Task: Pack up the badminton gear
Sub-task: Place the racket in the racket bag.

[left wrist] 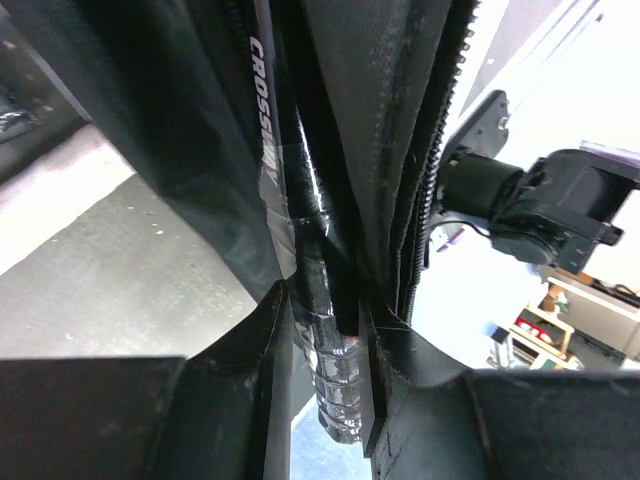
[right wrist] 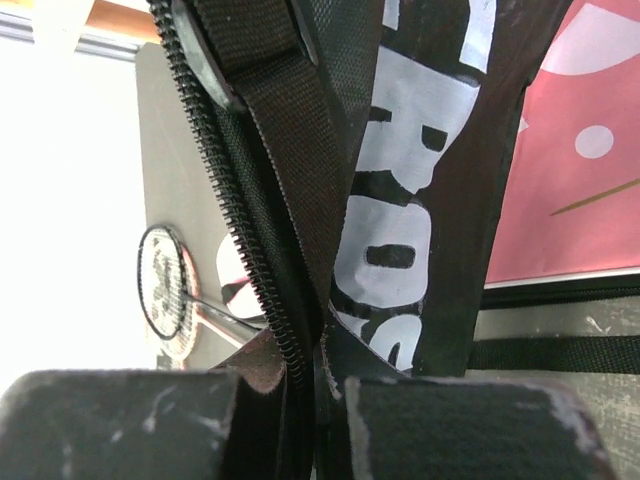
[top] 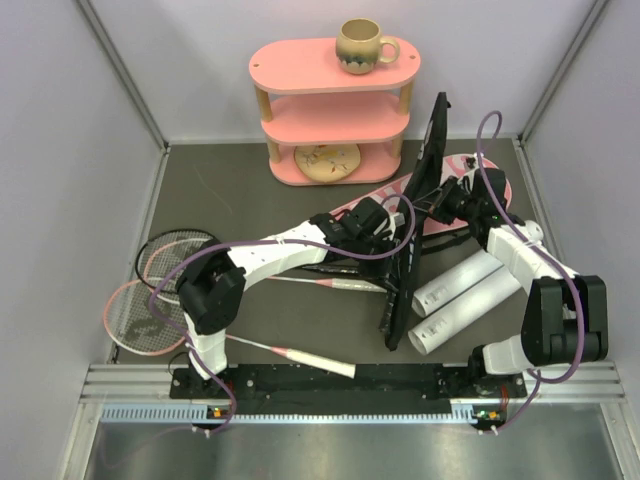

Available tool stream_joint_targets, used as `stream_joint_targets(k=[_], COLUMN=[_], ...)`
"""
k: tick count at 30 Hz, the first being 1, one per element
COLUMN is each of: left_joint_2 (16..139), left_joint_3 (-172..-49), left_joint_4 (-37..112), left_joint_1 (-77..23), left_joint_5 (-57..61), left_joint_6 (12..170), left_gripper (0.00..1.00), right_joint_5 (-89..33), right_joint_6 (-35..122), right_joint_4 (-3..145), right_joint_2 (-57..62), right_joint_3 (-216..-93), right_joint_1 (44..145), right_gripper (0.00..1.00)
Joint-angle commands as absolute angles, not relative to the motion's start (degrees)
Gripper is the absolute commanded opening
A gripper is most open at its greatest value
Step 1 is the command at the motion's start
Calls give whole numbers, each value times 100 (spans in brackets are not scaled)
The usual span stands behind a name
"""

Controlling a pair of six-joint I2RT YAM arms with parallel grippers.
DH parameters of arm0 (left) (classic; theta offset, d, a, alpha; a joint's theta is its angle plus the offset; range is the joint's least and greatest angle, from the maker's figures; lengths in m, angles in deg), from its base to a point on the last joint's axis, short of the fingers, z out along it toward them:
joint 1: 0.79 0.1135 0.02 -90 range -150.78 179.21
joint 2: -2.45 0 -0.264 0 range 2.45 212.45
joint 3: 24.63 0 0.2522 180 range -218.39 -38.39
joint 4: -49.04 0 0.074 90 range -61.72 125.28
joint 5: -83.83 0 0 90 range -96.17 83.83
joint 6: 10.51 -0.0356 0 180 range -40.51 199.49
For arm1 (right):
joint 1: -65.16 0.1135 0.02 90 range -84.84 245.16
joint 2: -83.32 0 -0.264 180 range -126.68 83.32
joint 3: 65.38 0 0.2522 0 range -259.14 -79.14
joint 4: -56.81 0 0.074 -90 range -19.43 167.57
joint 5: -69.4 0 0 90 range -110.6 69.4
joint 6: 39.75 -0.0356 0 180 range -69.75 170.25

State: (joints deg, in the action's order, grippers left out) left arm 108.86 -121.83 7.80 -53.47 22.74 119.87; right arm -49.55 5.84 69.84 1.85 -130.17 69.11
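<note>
The black CROSSWAY bag [top: 405, 285] stands on edge mid-table, held between both grippers. My left gripper [top: 392, 225] [left wrist: 325, 300] is shut on a black, film-wrapped racket handle [left wrist: 335, 390] that runs up into the bag's open side [left wrist: 390, 150]. My right gripper [top: 432, 200] [right wrist: 320, 345] is shut on the bag's zipper edge [right wrist: 260, 260]. The pink bag [top: 482, 180] [right wrist: 590, 150] lies flat behind it. Two white tubes [top: 468, 290] lie to the right. A pink-framed racket [top: 140, 320] and a black-framed one [top: 172, 250] lie at the left, with one white handle [top: 322, 362] near the front rail.
A pink three-tier shelf [top: 335, 110] stands at the back with a beige mug [top: 360, 45] on top and a round plate [top: 328, 160] on its lowest tier. Pale walls close in the left, right and back. The arm bases sit on the front rail [top: 350, 380].
</note>
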Motion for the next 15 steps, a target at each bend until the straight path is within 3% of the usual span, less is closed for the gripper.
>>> stream_joint_targets(k=[1,4,12,15], left_joint_2=[10809,10783,10827,10809], left_joint_3=[-12725,-12567,-12434,-12408], left_joint_4=[1577,1524,1788,1920], left_joint_1=[-5325,-5326,-5326,-5317], left_joint_5=[1466,1562,1835,1800], left_joint_6=[11342,11096,11306,11377], left_gripper=[0,0,0,0], right_joint_5=[-5130,-4803,-4556,-4513], right_joint_6=[1435,2325,2598,2660], right_joint_4=[8227,9181,9614,9825], right_joint_2=[178,-104,281,509], right_joint_3=[-13431,-13933,-13567,-13374], right_joint_1=[6982,6973,7122,7184], right_gripper=[0,2,35,35])
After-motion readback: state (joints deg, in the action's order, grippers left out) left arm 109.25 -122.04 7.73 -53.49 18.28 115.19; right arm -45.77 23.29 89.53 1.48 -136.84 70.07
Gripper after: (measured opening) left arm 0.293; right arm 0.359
